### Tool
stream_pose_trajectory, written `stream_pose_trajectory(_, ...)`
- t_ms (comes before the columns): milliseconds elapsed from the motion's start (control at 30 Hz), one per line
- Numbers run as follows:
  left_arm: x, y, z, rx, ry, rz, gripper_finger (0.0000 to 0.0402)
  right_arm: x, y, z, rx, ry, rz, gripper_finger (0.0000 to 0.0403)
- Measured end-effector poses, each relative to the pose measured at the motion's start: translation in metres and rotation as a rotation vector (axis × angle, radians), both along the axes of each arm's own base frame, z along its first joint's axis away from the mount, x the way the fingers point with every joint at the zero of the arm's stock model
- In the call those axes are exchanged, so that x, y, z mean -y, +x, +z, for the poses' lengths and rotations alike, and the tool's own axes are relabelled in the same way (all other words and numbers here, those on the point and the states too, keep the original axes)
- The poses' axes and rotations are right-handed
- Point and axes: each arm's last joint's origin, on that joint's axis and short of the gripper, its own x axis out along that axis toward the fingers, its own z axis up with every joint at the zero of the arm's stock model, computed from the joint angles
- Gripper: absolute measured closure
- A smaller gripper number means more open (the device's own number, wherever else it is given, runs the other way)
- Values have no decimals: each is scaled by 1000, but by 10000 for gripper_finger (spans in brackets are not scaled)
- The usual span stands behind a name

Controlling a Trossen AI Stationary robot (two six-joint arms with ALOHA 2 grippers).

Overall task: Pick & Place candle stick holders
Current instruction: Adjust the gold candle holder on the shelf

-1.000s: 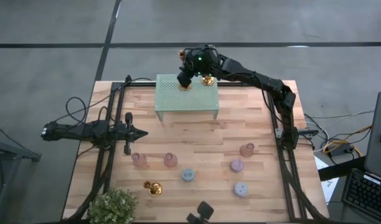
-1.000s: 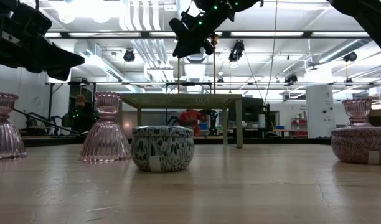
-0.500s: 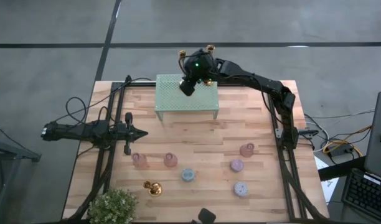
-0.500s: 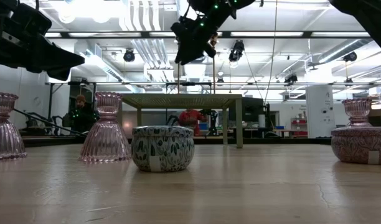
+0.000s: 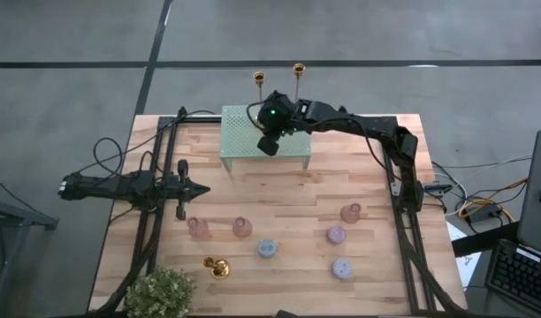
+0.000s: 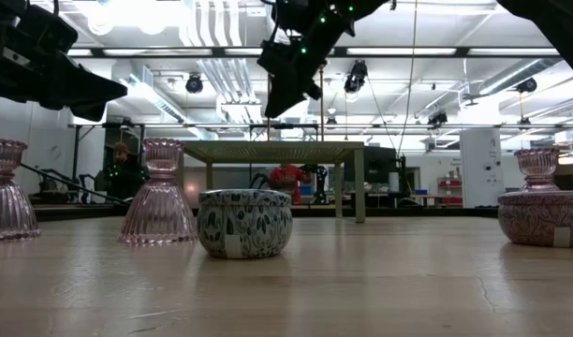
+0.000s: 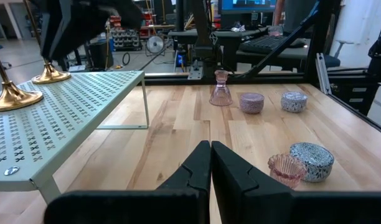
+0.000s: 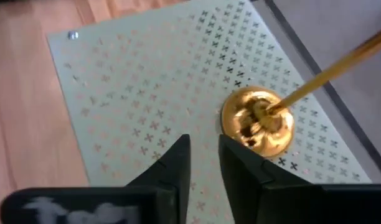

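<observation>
Right arm: the right gripper (image 5: 269, 144) hangs over the pale green perforated metal shelf (image 5: 293, 152) at the far middle of the wooden table (image 5: 279, 212), just above its top.
Right fingers: nearly together with a slim gap between them, and nothing in that gap; the right wrist view shows both dark fingers (image 8: 172, 163) bare above the shelf.
Placed so far: two tall gold metal candle stick holders stand upright on the far part of the shelf, the left one (image 5: 260, 79) and the right one (image 5: 298, 68) side by side, their cup tops showing past the shelf's far edge from above.
Close-up: one gold domed base (image 8: 258, 121) sits flat on the shelf, just beside the right fingers but not touching them.
Still to go: a third gold candle stick holder (image 5: 218, 268) stands upright on the near left of the table, near the green potted plant (image 5: 161, 292).
Left arm: the left gripper (image 5: 184, 187) waits at the left side of the table, fingers pressed together on nothing.
Bystanders: pink ribbed glass holders (image 5: 198, 227) and lidded patterned tins (image 5: 267, 248) sit across the near table, untouched.
Progress: I'd call it two of three done, one pick and place left.
</observation>
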Motion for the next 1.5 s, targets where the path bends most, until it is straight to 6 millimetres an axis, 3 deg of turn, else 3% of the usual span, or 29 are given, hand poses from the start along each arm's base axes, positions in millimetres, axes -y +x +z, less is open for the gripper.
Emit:
stream_pose_trajectory(167,0,0,0,0,0,0,385,1,5,-18,27,-36,54,386)
stream_pose_trajectory(433,0,0,0,0,0,0,385,2,5,-39,21,-77,76,394)
stream_pose_trajectory(733,0,0,0,0,0,0,385,17,2,-46,66,-95,38,394)
stream_pose_trajectory(1500,0,0,0,0,0,0,385,31,0,-46,135,-98,-49,394)
